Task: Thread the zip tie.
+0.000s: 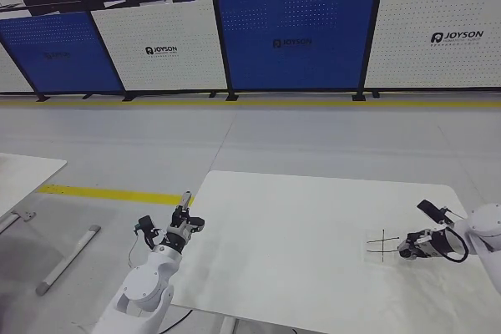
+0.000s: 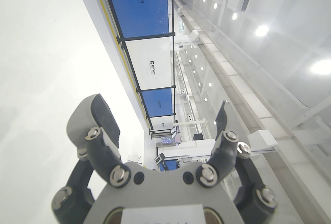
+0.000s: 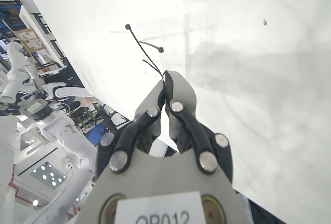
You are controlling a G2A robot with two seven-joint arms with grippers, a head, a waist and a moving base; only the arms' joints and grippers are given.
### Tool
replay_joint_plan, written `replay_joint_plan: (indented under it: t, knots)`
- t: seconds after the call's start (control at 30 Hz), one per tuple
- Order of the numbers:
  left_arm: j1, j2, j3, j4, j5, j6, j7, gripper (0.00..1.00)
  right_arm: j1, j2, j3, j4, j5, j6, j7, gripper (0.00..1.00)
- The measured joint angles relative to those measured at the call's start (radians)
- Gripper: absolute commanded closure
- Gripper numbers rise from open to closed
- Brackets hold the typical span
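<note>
My right claw (image 3: 166,77) is pressed together on the thin tail end of the zip tie (image 3: 134,35), low over the right near part of the worktop (image 1: 301,250). From the pinch the strip runs out leftward to its head (image 3: 127,26). I can't tell whether the head rests on the surface or hangs just above it. A second tie (image 3: 155,46) crosses the first one just beside the claw; whether the two touch I can't make out. My left claw (image 2: 163,111) is spread and empty, raised at the left near edge of the worktop, well apart from the ties.

My read is that threading hasn't started: the tail is held, the head is free, and nothing steadies it.

What worries me:
- The hold is right at the tail's tip. That may leave too little strip sticking out to feed into the head, and regripping could drop it.
- The strip is thin and slick, so a sideways tug may pull it out of the pads.
- If I lift or swing the right arm, the crossing tie could snag and get dragged along, or knock the head off line.
- The left claw has the whole worktop to cross. If it comes in too low, it could push the loose head away.
</note>
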Motion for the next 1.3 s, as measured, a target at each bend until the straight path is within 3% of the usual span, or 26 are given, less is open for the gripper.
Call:
replay_joint_plan:
  t: [0.43,0.8,1.3]
  knots:
    - [0.0,0.0,0.0,0.0,0.0,0.0,0.0,0.0,-0.034,0.029,0.066,-0.048,0.023,-0.049,0.002,1.0]
    - [0.0,0.0,0.0,0.0,0.0,0.0,0.0,0.0,-0.159,0.097,0.24,-0.18,0.117,-0.133,0.04,1.0]
    - [0.0,0.0,0.0,0.0,0.0,0.0,0.0,0.0,-0.161,0.097,0.242,-0.181,0.12,-0.134,0.038,1.0]
